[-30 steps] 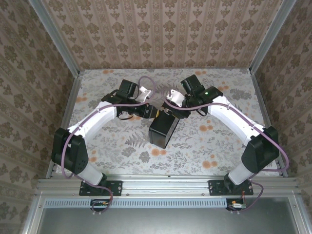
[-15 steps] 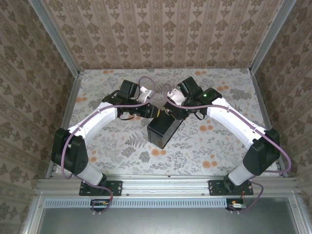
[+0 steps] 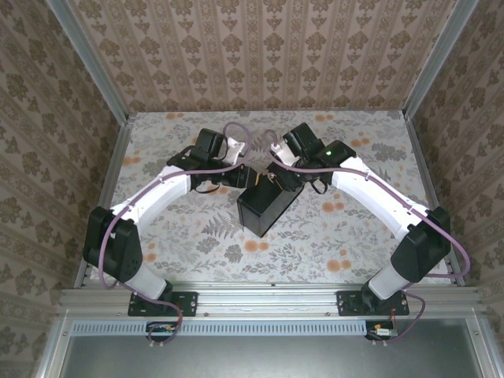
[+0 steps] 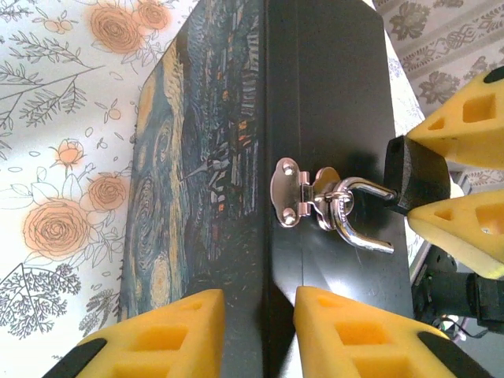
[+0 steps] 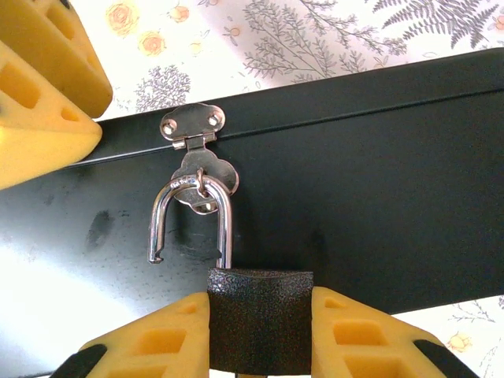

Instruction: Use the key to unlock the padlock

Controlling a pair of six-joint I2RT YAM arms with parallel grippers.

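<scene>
The padlock (image 5: pixel 260 315) has a dark textured body and a silver shackle (image 5: pixel 193 213). The shackle stands open, its free end (image 5: pixel 155 256) out of the body, and it hangs through the hasp (image 5: pixel 193 126) on the black box (image 5: pixel 378 157). My right gripper (image 5: pixel 260 303) is shut on the padlock's body. The left wrist view shows the padlock (image 4: pixel 411 175) between those fingers (image 4: pixel 461 126). My left gripper (image 4: pixel 260 303) is over the box's edge (image 4: pixel 268 94), open by a narrow gap with nothing in it. The key is hidden.
The box (image 3: pixel 266 206) lies mid-table on the flower-printed floor (image 3: pixel 189 236), its swirly painted lid (image 4: pixel 197 157) facing sideways. Both wrists meet at its far end. Patterned walls (image 3: pixel 268 55) close in the back and sides, with room around the box in front.
The right gripper has shifted a little leftward toward the left one, and the box's far end has swung slightly rightward. Both jaws have narrowed a touch.
</scene>
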